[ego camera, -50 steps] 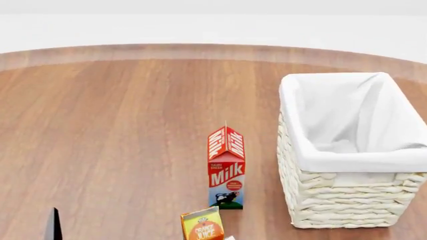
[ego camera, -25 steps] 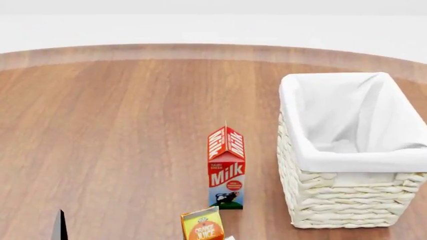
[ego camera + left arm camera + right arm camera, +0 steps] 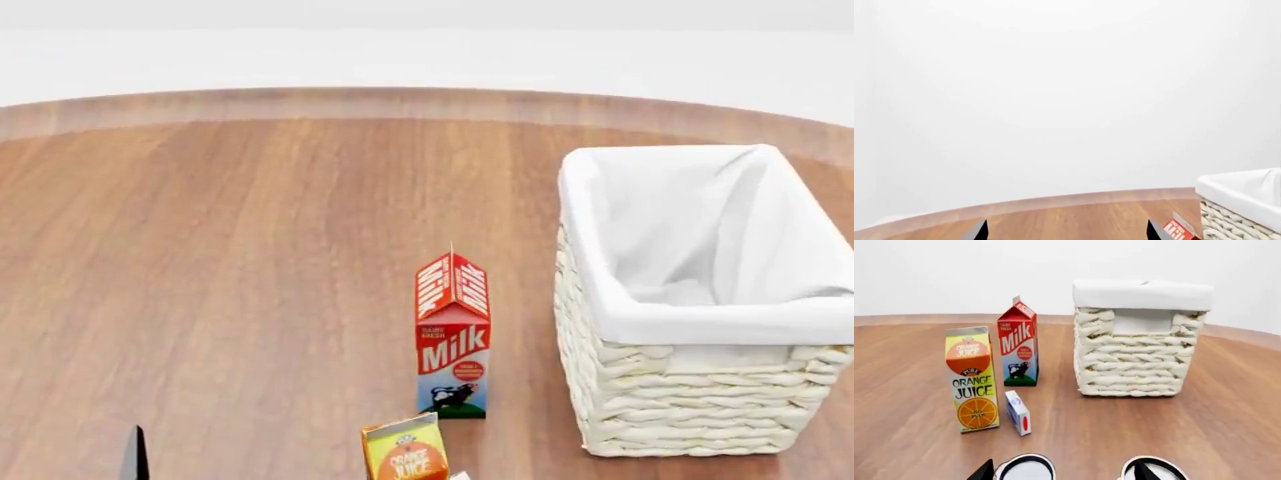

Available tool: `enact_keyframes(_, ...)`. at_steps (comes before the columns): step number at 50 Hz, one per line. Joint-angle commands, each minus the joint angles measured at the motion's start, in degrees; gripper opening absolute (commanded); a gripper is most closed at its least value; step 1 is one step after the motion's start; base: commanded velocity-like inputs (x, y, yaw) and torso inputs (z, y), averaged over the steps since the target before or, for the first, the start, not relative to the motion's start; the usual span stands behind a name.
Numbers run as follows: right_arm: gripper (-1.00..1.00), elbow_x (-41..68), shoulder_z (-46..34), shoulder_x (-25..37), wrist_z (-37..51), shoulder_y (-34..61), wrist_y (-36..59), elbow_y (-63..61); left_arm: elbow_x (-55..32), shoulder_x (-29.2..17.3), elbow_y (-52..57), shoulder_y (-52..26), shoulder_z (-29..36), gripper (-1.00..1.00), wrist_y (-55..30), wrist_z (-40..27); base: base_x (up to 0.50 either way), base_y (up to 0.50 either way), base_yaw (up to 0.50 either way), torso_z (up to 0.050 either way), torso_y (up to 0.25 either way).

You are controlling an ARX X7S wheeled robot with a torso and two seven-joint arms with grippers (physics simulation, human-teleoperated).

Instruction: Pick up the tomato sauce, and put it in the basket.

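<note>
The left gripper (image 3: 1066, 231) is held low and level above the wooden tabletop (image 3: 267, 260), aimed toward the far wall; only its two dark fingertips (image 3: 981, 231) are seen, set wide apart, released. In the head view one tip shows at the bottom left edge. The right gripper (image 3: 1062, 471) is pointed across the tabletop at the basket (image 3: 1141, 340), jaws spread apart and grasping nothing. The milk carton (image 3: 1018, 344), orange juice carton (image 3: 972, 379) and a small box (image 3: 1018, 412) stand beside the basket. The tomato sauce cannot be identified in any view; two round pale tops (image 3: 1025, 469) at the right wrist view's edge cannot be told apart.
</note>
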Motion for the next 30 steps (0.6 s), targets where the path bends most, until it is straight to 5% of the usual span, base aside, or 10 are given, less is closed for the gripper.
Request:
enact_keyframes(1, 1.0, -1.5, -3.1, 0.4, 0.5, 2.1, -4.0, 8.1, -0.1, -0.3, -1.0, -0.4, 0.6, 1.0, 0.0, -0.4, 0.0, 0.0, 0.0, 0.0, 0.0)
enact_keyframes(18, 1.0, -2.2, -7.0, 1.9, 0.7, 1.7, -4.8, 7.5, -0.6, -0.8, -1.6, -0.8, 1.2, 1.0, -0.3, -0.8, 0.0, 0.0, 0.0, 0.0, 0.0)
enact_keyframes(20, 1.0, -1.3, -8.3, 0.3, 0.6, 9.5, -5.7, 17.0, -0.5, -0.7, -2.9, -1.3, 1.8, 1.0, -0.3, -0.8, 0.0, 0.0, 0.0, 0.0, 0.0)
enact_keyframes(30, 1.0, -1.1, -9.5, 0.9, 1.7, 10.3, -5.6, 17.9, -0.6, -1.0, -3.2, -1.5, 2.2, 1.0, -0.3, -1.0, 0.0, 0.0, 0.0, 0.0, 0.0)
